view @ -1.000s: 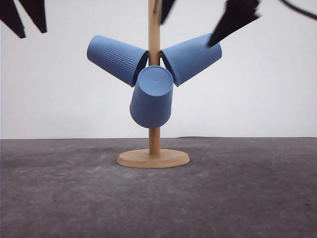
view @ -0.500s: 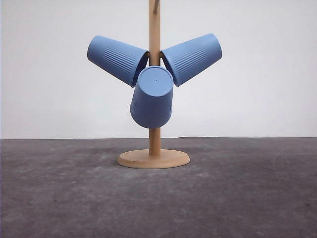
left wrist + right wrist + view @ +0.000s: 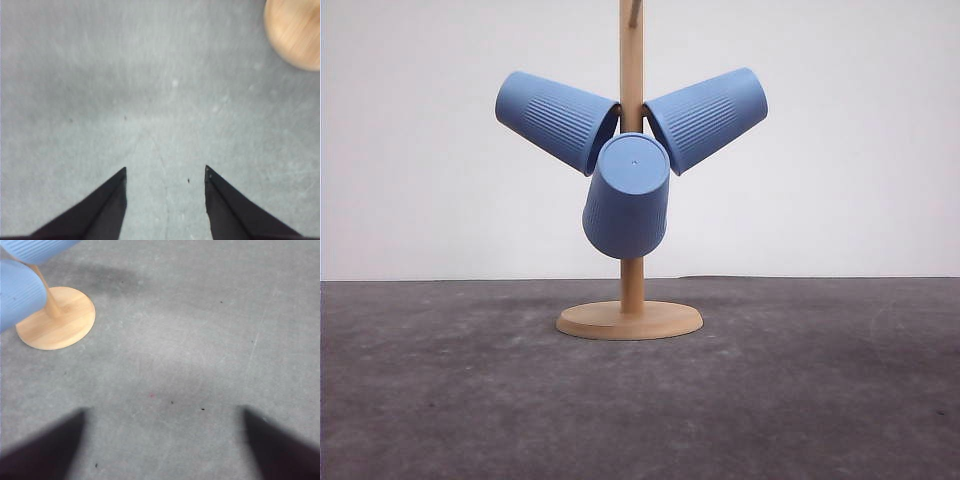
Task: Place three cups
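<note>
Three blue ribbed cups hang upside down on a wooden stand (image 3: 631,300). One cup (image 3: 556,118) tilts out to the left, another (image 3: 708,116) out to the right, and the third (image 3: 628,196) points toward the front. My left gripper (image 3: 165,172) is open above bare table, with the stand's round base (image 3: 295,31) off to one side. My right gripper (image 3: 162,415) is open wide over the table, with the stand's base (image 3: 57,320) and two cups (image 3: 17,290) at the view's edge. Nothing is between either pair of fingers.
The dark grey table (image 3: 800,400) stretches wide around the stand. A plain white wall (image 3: 860,150) stands behind it.
A second ago the dark fingertips of both grippers showed at the top of the front view, the right one by the right cup. They have since moved up out of that view.
</note>
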Controlling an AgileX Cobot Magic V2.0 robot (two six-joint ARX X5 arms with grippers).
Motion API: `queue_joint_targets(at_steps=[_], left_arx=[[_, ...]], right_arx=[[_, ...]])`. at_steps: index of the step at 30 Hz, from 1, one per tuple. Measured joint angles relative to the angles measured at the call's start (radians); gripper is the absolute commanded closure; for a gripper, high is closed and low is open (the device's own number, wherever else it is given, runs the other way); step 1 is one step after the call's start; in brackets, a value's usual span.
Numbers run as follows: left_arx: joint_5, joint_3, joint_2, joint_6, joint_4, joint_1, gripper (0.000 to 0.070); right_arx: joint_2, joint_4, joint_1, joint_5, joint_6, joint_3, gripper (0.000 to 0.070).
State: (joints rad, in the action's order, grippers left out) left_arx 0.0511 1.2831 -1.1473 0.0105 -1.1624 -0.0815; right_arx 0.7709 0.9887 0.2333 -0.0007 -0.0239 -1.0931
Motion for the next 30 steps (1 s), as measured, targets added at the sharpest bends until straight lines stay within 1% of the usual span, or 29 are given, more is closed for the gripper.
queue_joint_targets(at_steps=[3,6,10,13,21,24,25,27,28,30], left_arx=[[0.002,0.000,0.017,0.000,-0.002,-0.002,0.0691],[0.005,0.000,0.023,-0.007,0.000,-0.002,0.0688],[0.005,0.000,0.023,-0.068,0.000,-0.002,0.0688],[0.006,0.000,0.023,-0.089,0.002,-0.002,0.0688],[0.006,0.000,0.024,-0.105,0.004,-0.002,0.0688],[0.005,-0.004,0.048,-0.104,0.013,-0.002,0.0688],[0.005,-0.011,0.066,-0.100,0.026,-0.002,0.0688],[0.005,-0.056,0.130,-0.080,0.089,-0.002,0.0688],[0.005,-0.090,0.170,-0.075,0.133,-0.002,0.0688],[0.005,-0.200,0.266,-0.075,0.266,0.003,0.0688]], right_arx=[[0.010,0.001,-0.001,-0.021,0.017,0.000,0.0683],[0.010,0.001,-0.001,-0.023,0.021,0.000,0.0683],[0.007,0.000,-0.001,-0.022,0.017,0.000,0.0683],[0.007,-0.006,-0.001,-0.022,0.016,0.000,0.0683],[0.007,-0.006,-0.001,-0.022,0.016,0.000,0.0683],[0.007,-0.006,-0.001,-0.022,0.016,0.000,0.0683],[0.007,-0.006,-0.001,-0.022,0.016,0.000,0.0683],[0.007,-0.006,-0.001,-0.022,0.016,0.000,0.0683],[0.007,-0.006,-0.001,-0.022,0.016,0.000,0.0683],[0.007,-0.006,-0.001,-0.022,0.016,0.000,0.0683]])
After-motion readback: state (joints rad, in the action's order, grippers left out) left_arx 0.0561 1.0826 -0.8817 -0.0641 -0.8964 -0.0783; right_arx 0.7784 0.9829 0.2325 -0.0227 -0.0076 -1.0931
